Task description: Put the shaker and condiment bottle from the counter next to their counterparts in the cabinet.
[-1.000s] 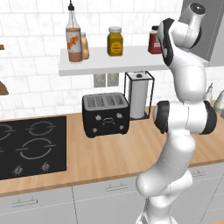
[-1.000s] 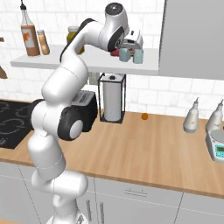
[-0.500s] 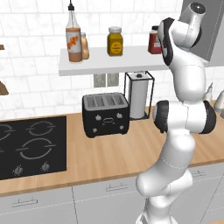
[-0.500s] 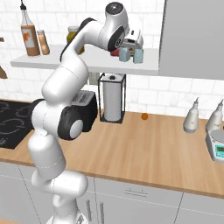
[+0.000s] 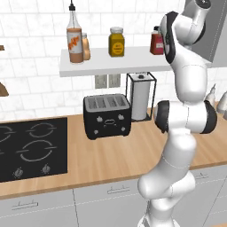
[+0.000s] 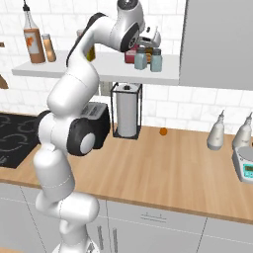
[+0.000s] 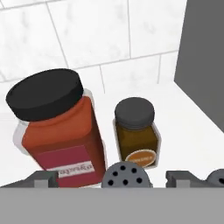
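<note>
My gripper (image 6: 148, 41) reaches up to the right end of the cabinet (image 6: 99, 67) shelf. In the hand view my gripper (image 7: 113, 179) is open, and the shaker (image 7: 127, 176), a grey cap with holes, stands between the fingertips (image 7: 43, 178) with a gap on each side. Two blue-grey shakers stand side by side under the hand: the shaker (image 6: 140, 58) and its counterpart (image 6: 156, 59). At the shelf's left end the small orange condiment bottle (image 5: 85, 46) stands right beside the tall orange-labelled bottle (image 5: 74, 40).
A red jar (image 7: 57, 131) and a small brown jar (image 7: 135, 131) stand just behind the shaker, the grey door panel (image 6: 217, 39) to the right. A yellow jar (image 5: 116, 42) is mid-shelf. On the counter (image 6: 168, 168) below are a toaster (image 5: 107, 116), a paper towel holder (image 5: 140, 102) and a hob (image 5: 31, 146).
The jaws have spread apart and let go of the shaker, which stands on the shelf. The arm has raised the hand up off the shakers.
</note>
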Available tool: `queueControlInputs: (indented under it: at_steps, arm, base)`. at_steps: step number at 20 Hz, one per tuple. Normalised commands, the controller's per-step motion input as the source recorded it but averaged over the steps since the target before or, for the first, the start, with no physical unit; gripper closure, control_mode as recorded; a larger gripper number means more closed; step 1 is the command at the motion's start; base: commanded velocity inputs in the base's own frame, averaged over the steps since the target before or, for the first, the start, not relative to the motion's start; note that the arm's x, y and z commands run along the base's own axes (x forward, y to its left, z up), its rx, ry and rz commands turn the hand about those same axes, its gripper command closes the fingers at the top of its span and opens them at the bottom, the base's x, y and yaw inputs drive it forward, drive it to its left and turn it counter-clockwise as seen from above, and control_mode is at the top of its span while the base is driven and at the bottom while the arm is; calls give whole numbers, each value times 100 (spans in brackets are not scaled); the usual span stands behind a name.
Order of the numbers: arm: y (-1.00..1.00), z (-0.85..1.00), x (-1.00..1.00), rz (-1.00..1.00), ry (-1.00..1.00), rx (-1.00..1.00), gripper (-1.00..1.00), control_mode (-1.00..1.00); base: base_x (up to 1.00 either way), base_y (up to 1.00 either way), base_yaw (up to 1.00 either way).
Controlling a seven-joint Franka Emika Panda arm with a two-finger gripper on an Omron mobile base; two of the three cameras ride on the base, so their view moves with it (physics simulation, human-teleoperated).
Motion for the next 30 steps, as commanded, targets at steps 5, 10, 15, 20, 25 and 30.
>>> queueControlInputs:
  at_steps: [5, 10, 15, 20, 25, 30]
  arm:
    - [5, 82, -40, 0, -8, 3, -100, -100]
    - [-24, -5, -100, 0, -41, 0, -100, -100]
    - [-30, -73, -100, 0, -78, 1, -100, -100]
    - [-30, -71, -100, 0, -77, 1, -100, -100]
    - [-31, -65, -100, 0, -73, 2, -100, -100]
    - [-5, -92, -100, 0, -75, 2, -100, -100]
  base:
    - [0, 0, 0]
    - [0, 0, 0]
    - [0, 0, 0]
    - [0, 0, 0]
    - [0, 0, 0]
    - [0, 0, 0]
